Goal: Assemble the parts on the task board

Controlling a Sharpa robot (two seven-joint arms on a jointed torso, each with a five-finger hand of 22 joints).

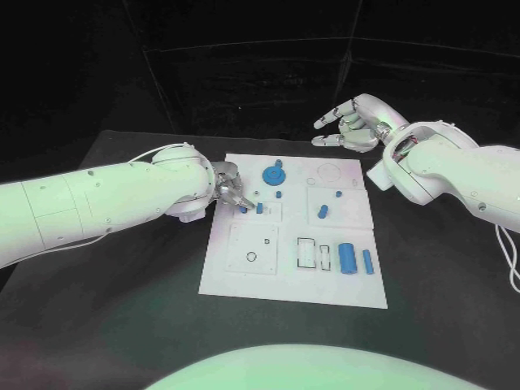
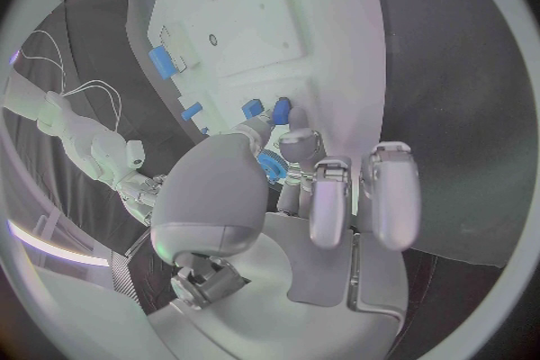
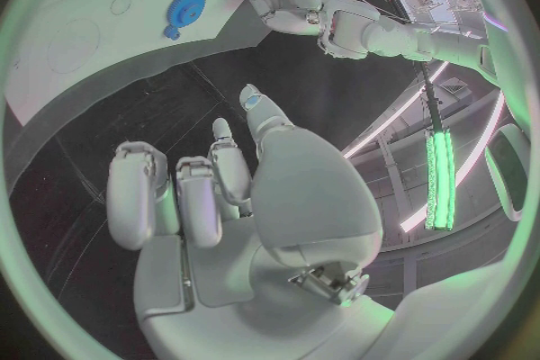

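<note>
Reaching over the task board, the left hand pinches a small blue part. The right hand hovers beyond the board's far edge, fingers curled, holding nothing.

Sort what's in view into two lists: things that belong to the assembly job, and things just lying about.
Belongs to the job:
- task board
- blue gear
- large blue cylinder
- slim blue bar
- small blue peg
- small blue part at the left hand fingertips
- right hand, beyond the board

Just lying about:
- black table; no loose clutter seen on it
</note>
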